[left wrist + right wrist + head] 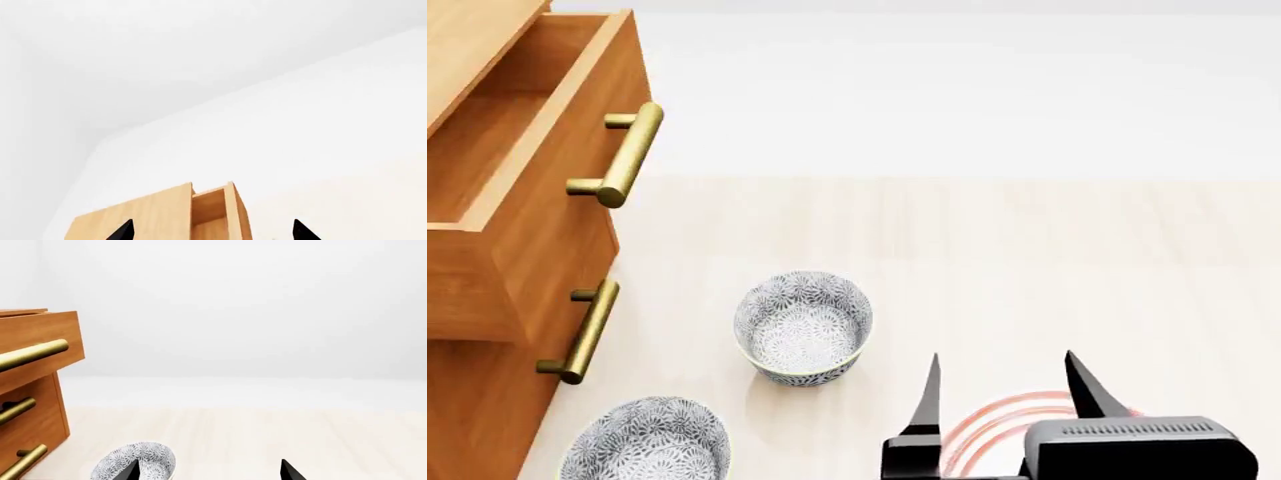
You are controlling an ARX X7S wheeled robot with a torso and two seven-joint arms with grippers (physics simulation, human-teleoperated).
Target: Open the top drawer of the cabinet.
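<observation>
The cabinet (481,400) stands at the left of the head view. Its top drawer (554,215) is pulled out, showing lighter wood inside, with its brass bar handle (630,155) on the front. My right gripper (1004,385) is open and empty, low at the front right, well away from the cabinet. The right wrist view shows the pulled-out top drawer (40,342) and my open right gripper (208,471). The left wrist view looks down on the cabinet (133,217) and the open top drawer (212,210) between the spread tips of my left gripper (212,231).
Two patterned bowls sit on the pale floor: one (803,327) in front of the cabinet, one (647,442) nearer the front left. A red-ringed plate (1001,430) lies under my right gripper. The middle drawer's handle (583,333) sticks out below. A patterned bowl (133,462) shows in the right wrist view.
</observation>
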